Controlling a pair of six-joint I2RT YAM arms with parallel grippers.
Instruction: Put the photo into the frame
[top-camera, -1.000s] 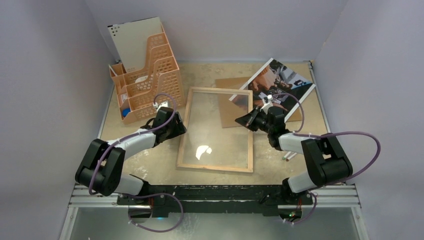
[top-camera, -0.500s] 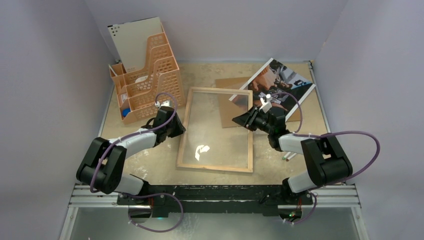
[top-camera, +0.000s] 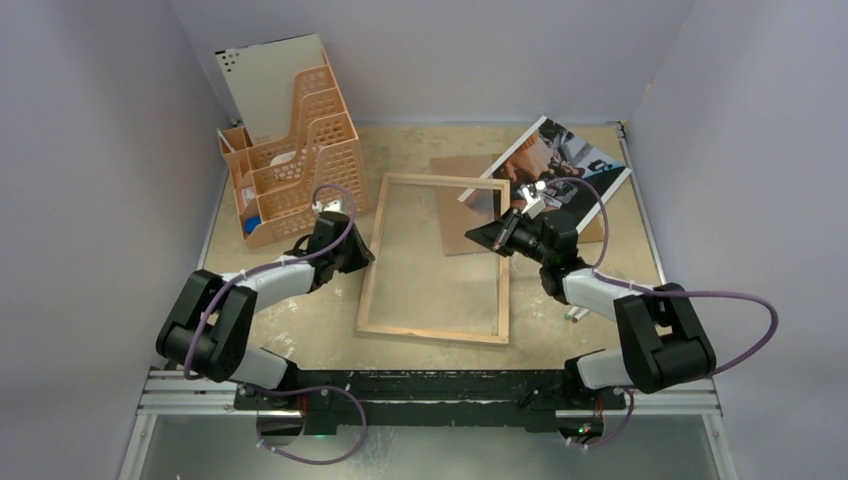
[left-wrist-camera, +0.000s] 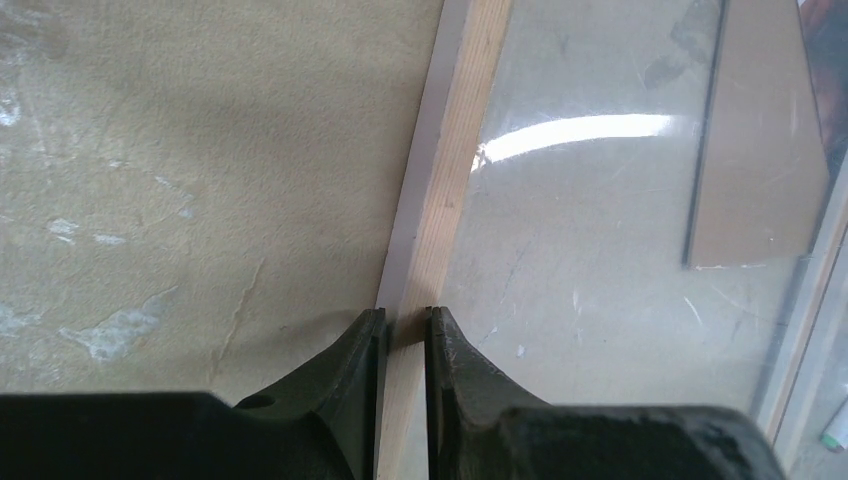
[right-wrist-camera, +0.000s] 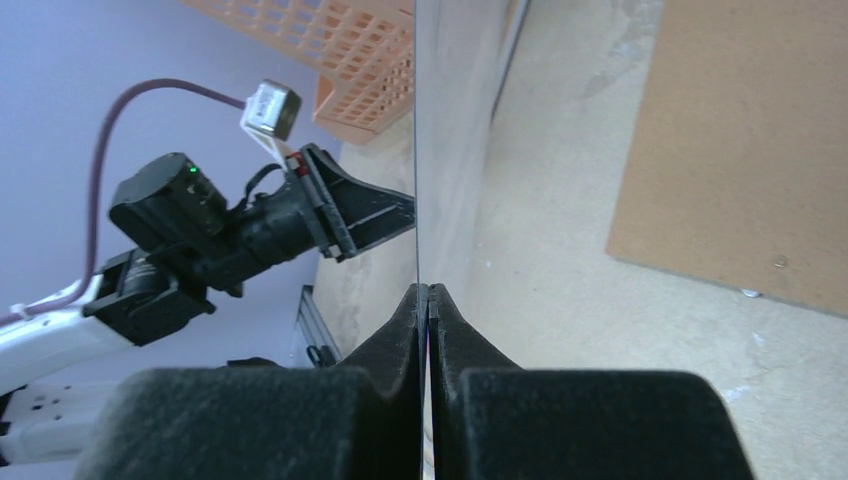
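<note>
The frame lies flat mid-table, its light wood back rim up around a clear pane. My left gripper is at its left side, and its jaws are shut on that rim, one finger on each side. The photo, a dark and tan print, sits at the far right, partly under my right arm. My right gripper hangs over the frame's right rim near the photo's lower left corner. Its jaws are shut on a thin sheet seen edge-on, with a coloured sliver between the pads.
A brown hardboard sheet lies beyond the frame, partly under it and the photo, and also shows in the right wrist view. An orange mesh desk organiser stands far left. A pen lies near my right forearm. Walls close three sides.
The left jaws have closed onto the frame's left rim, and the frame has slid slightly right. The bright glare on the pane is gone. The right gripper has edged toward the far side.
</note>
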